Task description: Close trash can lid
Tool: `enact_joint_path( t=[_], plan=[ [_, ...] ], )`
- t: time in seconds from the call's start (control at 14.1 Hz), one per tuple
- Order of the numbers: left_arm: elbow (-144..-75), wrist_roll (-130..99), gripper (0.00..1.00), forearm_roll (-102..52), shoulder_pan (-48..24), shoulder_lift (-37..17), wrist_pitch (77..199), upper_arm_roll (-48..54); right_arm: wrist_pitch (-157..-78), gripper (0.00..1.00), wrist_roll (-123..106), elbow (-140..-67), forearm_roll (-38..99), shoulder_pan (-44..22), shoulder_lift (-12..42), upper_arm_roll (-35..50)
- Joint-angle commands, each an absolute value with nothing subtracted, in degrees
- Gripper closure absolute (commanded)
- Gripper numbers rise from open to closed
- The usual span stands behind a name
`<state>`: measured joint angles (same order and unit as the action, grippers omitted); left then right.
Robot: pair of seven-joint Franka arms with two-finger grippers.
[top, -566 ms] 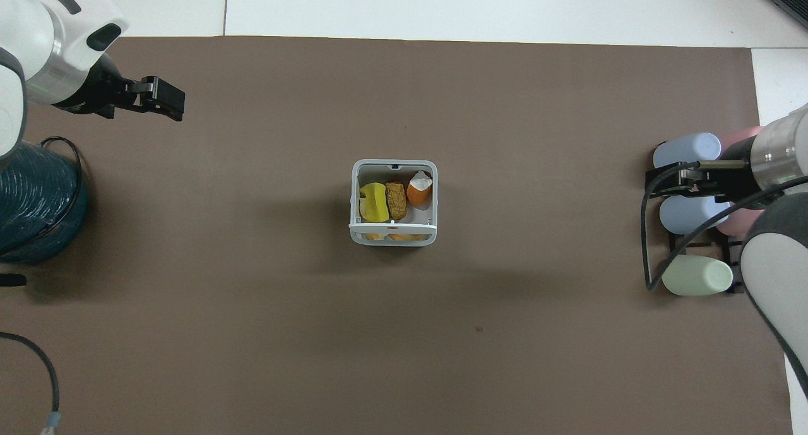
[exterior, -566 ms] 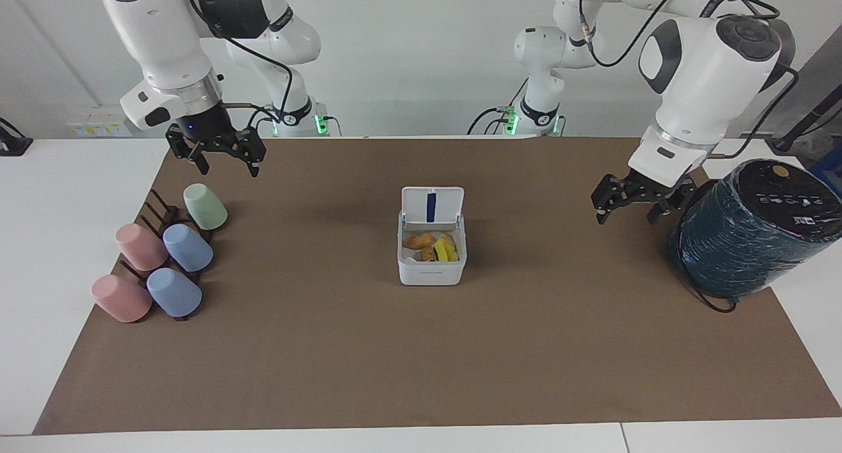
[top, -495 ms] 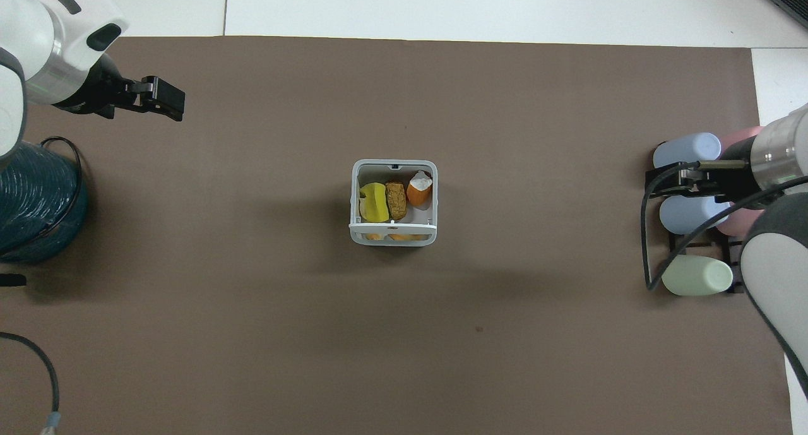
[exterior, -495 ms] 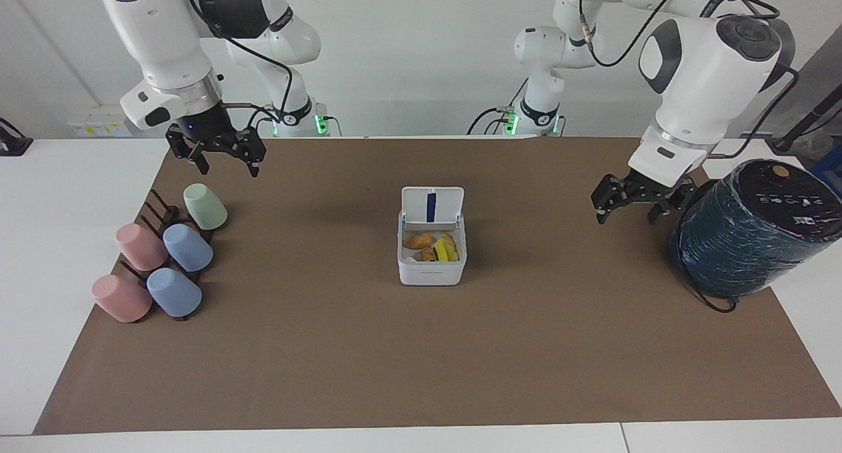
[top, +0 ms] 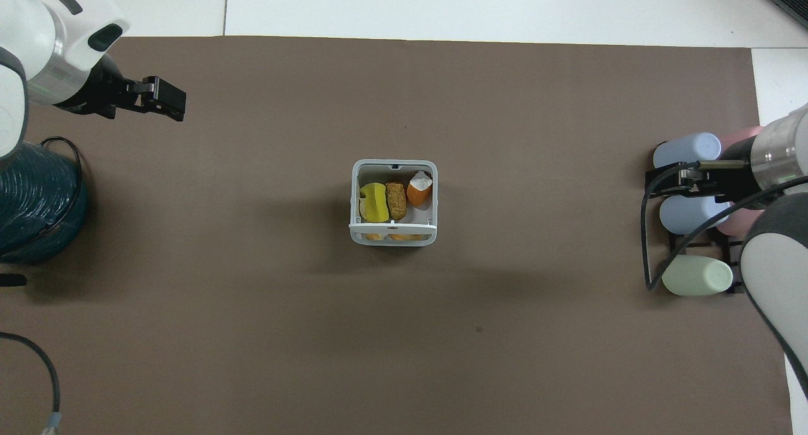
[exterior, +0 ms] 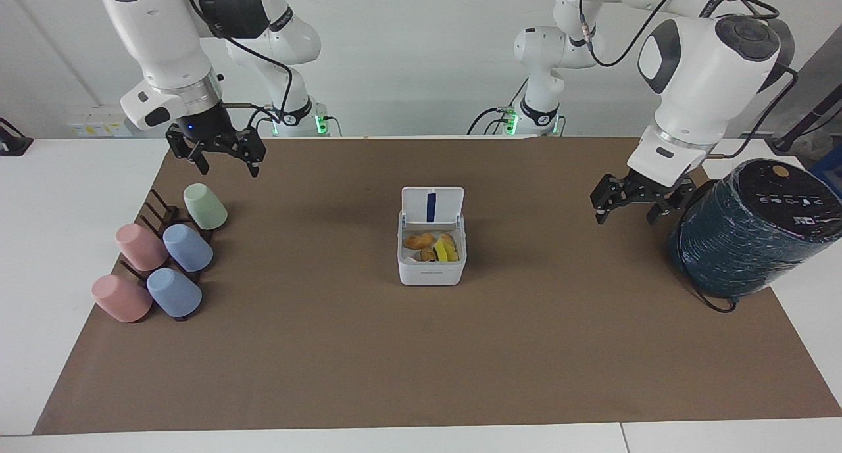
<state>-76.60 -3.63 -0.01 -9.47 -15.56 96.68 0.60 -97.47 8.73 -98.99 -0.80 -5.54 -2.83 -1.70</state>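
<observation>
The trash can (exterior: 430,269) is a small white box in the middle of the brown mat, and it also shows in the overhead view (top: 393,166). Its lid (exterior: 432,206) stands open and upright on the side nearer to the robots, blue strip showing; from overhead the lid (top: 392,226) is seen edge-on. Yellow, brown and orange scraps lie inside. My left gripper (exterior: 623,217) hangs open over the mat beside the teal cylinder, well apart from the can, and shows overhead too (top: 172,105). My right gripper (exterior: 227,170) is open above the cup rack (top: 663,185).
A large dark teal cylinder (exterior: 750,233) with a black top stands at the left arm's end (top: 38,201). A dark rack with several pastel cups (exterior: 164,256) lies at the right arm's end (top: 694,211). A cable (top: 38,359) lies near the left arm.
The left gripper has shifted very slightly toward the table's middle. The can, the lid and the right arm have not moved.
</observation>
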Motion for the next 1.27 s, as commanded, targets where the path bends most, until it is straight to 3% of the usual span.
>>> enact_joint_path(
  t=[0.0,0.35,0.42,0.64,1.2],
  plan=[
    [-80.9,-3.9,0.00,-0.4,-12.4,-12.5,96.9,0.5,-97.1,0.00,7.3,-100.0,0.4,-4.7,-4.0,-1.4],
    [-87.4,-15.4,0.00,-0.9,-20.6,-9.2,97.6,0.7,-97.1,0.00,7.3,-100.0,0.4,-4.7,-4.0,-1.4],
    [-88.1,-17.2,0.04,-1.0,-22.1,-8.7,97.4,0.7,-97.1,0.00,7.3,-100.0,0.4,-4.7,-4.0,-1.4],
    [-91.7,-23.3,0.34,-3.3,-26.4,-6.8,97.5,0.7,-97.1,0.00,7.3,-100.0,0.4,-4.7,-4.0,-1.4],
    [-97.1,-35.8,0.76,-4.6,-36.2,-3.9,99.8,0.7,-97.1,0.00,7.3,-100.0,0.4,-4.7,-4.0,-1.4]
  ],
)
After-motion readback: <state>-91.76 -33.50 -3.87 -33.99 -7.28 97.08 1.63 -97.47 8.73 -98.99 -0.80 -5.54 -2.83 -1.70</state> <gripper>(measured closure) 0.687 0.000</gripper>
